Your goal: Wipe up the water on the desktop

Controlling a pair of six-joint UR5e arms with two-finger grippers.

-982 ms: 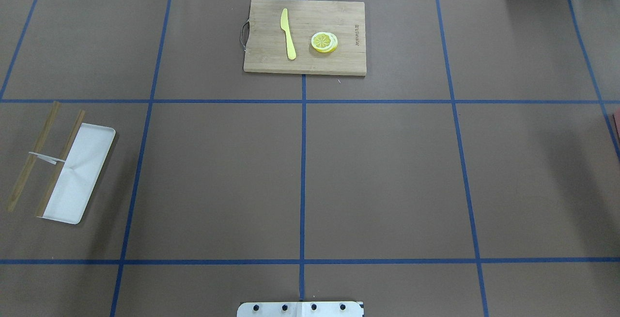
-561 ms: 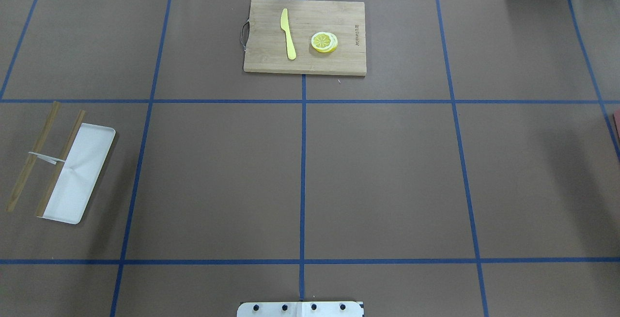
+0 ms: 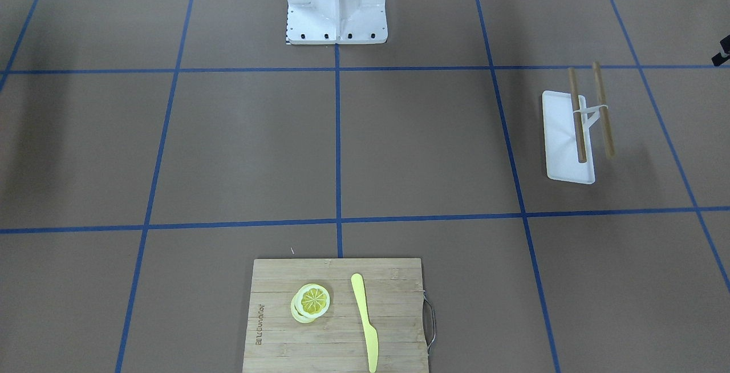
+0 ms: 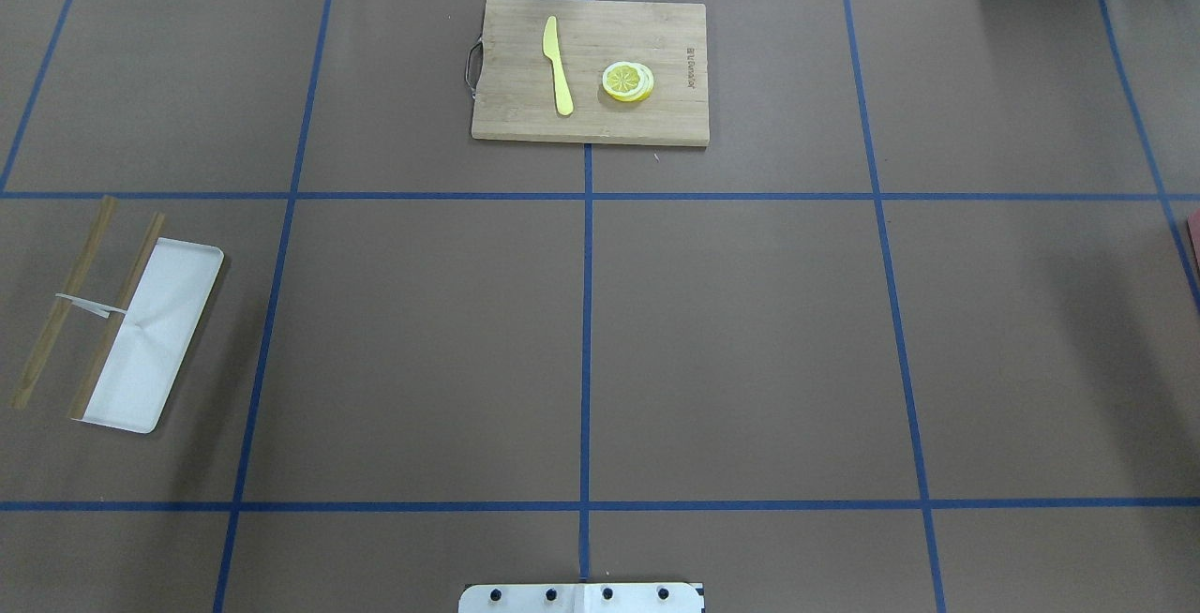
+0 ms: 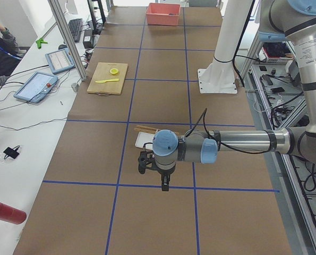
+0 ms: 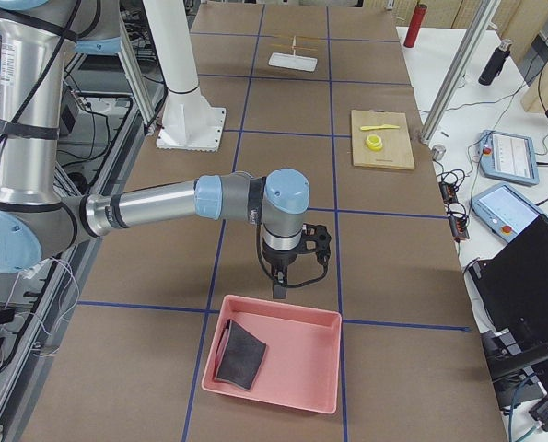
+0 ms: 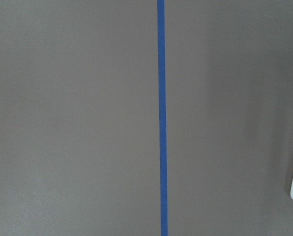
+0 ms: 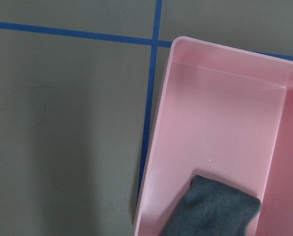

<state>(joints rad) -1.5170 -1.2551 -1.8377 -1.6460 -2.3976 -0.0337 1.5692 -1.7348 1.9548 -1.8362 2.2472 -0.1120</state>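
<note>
The desktop [image 4: 750,341] is a matte brown surface with a grid of blue tape lines. No clear puddle shows; the right wrist view has only a faint irregular outline [image 8: 23,105] on the brown surface. A dark grey cloth [image 6: 241,354] lies in a pink bin [image 6: 283,318]; the cloth also shows in the right wrist view [image 8: 210,209]. My right gripper [image 6: 278,284] hangs over the desktop just beyond the bin's far rim. My left gripper [image 5: 164,185] points down beside a white tray [image 5: 143,139]. I cannot tell whether either is open or shut.
A bamboo cutting board [image 4: 589,69] with a yellow knife [image 4: 558,65] and lemon slices [image 4: 627,81] sits at the far middle. The white tray [image 4: 150,341] with two wooden sticks [image 4: 61,304] lies at the left. The robot's white base [image 3: 336,2] stands at the near middle.
</note>
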